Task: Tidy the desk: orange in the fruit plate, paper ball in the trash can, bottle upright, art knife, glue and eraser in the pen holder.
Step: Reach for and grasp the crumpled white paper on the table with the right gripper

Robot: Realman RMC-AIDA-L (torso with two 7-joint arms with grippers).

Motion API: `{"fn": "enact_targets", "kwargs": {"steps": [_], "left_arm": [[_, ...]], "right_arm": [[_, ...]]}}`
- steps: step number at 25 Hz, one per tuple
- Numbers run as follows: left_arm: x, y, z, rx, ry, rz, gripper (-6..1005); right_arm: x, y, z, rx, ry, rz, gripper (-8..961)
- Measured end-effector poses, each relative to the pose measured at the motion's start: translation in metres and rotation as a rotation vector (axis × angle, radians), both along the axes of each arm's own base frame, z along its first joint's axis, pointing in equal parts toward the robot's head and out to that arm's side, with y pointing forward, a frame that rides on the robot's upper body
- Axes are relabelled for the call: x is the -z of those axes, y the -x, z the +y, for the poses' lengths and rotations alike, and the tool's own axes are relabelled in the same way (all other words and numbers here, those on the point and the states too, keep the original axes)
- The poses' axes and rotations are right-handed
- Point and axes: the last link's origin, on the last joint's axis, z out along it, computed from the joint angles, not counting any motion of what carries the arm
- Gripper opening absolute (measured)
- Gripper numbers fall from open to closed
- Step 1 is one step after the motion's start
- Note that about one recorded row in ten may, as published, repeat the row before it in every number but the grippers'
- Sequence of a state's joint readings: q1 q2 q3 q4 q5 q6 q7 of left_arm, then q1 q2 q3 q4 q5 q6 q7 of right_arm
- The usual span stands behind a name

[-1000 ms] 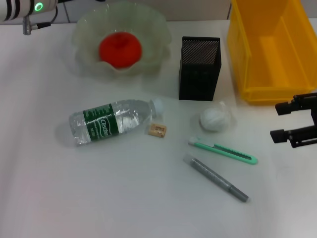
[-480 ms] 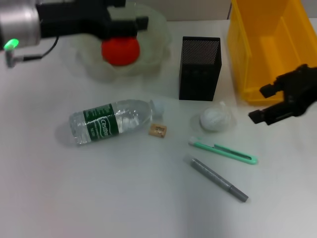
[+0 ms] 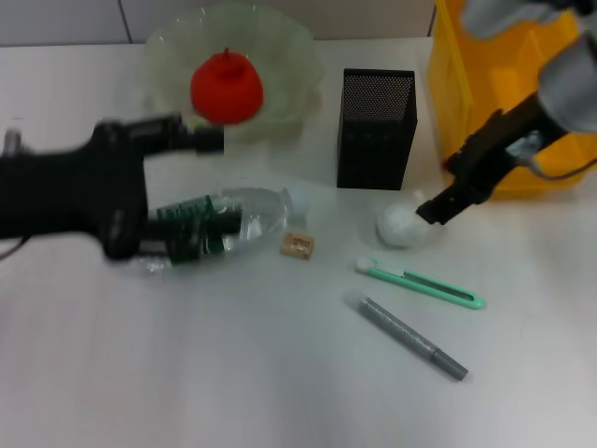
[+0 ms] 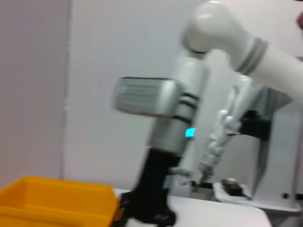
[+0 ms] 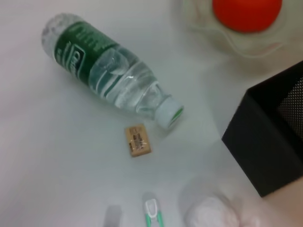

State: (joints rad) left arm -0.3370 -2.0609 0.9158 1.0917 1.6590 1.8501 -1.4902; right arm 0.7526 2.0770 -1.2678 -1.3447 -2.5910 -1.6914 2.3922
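The counter (image 3: pixel 280 392) fills the head view, and most of the job is undone on it. The yellow trash can (image 3: pixel 508 103) stands at the upper right, open at the top so a dropped ball should land inside. The fruit plate (image 3: pixel 280 56) sits at the upper left of centre with the orange (image 3: pixel 227 87) already in its hollow, so I judge that part finished. My left gripper (image 3: pixel 201 140) reaches in from the left edge, high above the bottle (image 3: pixel 252 217), which lies on its side with its cap pointing right toward the eraser (image 3: pixel 298 245); my arm covers the labelled half, and I cannot tell whether those jaws are apart or together. The black mesh pen holder (image 3: pixel 376 126) stands upright at upper centre, empty as far as I can see, waiting for the three small things. My right gripper (image 3: pixel 438 207) slants down from the upper right, its tip just beside the paper ball (image 3: pixel 401 224) at centre right, which suggests that the ball is my next pick since the can is close behind; I cannot tell how those jaws stand either. Below the ball lies the green art knife (image 3: pixel 420 283), and lower still the grey glue stick, both flat and slanting down to the right, well apart from the holder.
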Motion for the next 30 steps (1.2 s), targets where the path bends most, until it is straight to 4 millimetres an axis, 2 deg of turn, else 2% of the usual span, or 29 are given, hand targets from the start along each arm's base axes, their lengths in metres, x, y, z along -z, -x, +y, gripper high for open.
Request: {"fn": "enact_targets", "kwargs": {"steps": [1, 2, 6, 11, 16, 26, 30], "left_arm": [[0.001, 0.005, -0.007, 0.008, 0.015, -0.001, 860], [0.001, 0.007, -0.010, 0.006, 0.020, -0.001, 861], [0.002, 0.018, -0.023, -0.014, 0.032, -0.003, 861], [0.004, 0.025, -0.031, -0.029, 0.038, -0.005, 860], [0.010, 0.031, -0.038, -0.012, 0.059, -0.013, 861], [0.014, 0.035, -0.039, -0.028, 0.080, 0.005, 861], [0.014, 0.036, -0.039, -0.035, 0.081, 0.005, 861]], "right_arm": [[0.013, 0.001, 0.004, 0.002, 0.004, -0.025, 771], [0.013, 0.001, 0.004, 0.002, 0.004, -0.025, 771], [0.041, -0.002, 0.012, 0.009, 0.009, -0.095, 771], [0.060, -0.007, 0.017, 0.010, 0.005, -0.135, 770], [0.071, -0.013, 0.021, 0.004, -0.018, -0.138, 769], [0.083, -0.017, 0.021, 0.012, 0.001, -0.138, 765], [0.084, -0.017, 0.020, 0.012, 0.007, -0.133, 621]]}}
